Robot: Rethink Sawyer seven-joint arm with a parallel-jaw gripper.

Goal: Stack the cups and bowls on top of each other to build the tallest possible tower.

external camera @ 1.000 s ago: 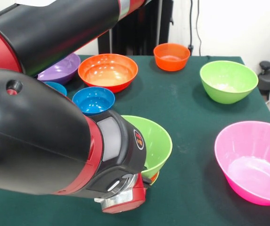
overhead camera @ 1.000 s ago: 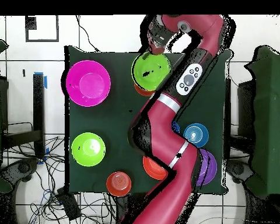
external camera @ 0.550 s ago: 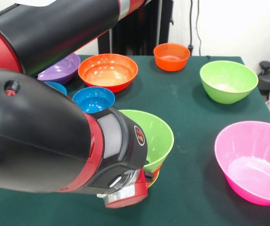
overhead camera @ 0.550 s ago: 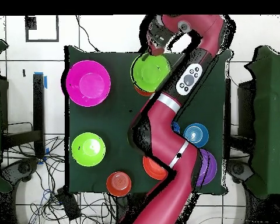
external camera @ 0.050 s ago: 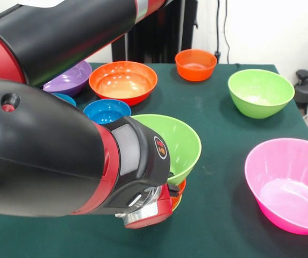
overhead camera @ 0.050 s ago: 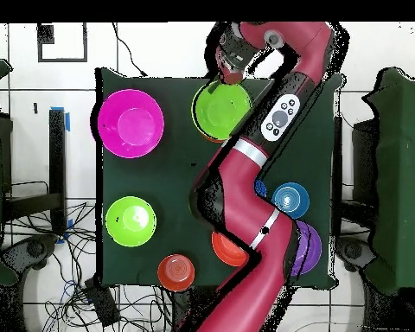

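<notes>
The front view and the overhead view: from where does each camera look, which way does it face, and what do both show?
Front view: sits low across the table, facing the tower, whose lime green top bowl tilts; the arm fills the left foreground.
Overhead view: sits above the table, looking straight down; much of the arm shows, bent toward the tower.
Shared: the tower, pink bowl, loose green bowl, small orange bowl, blue bowl.
</notes>
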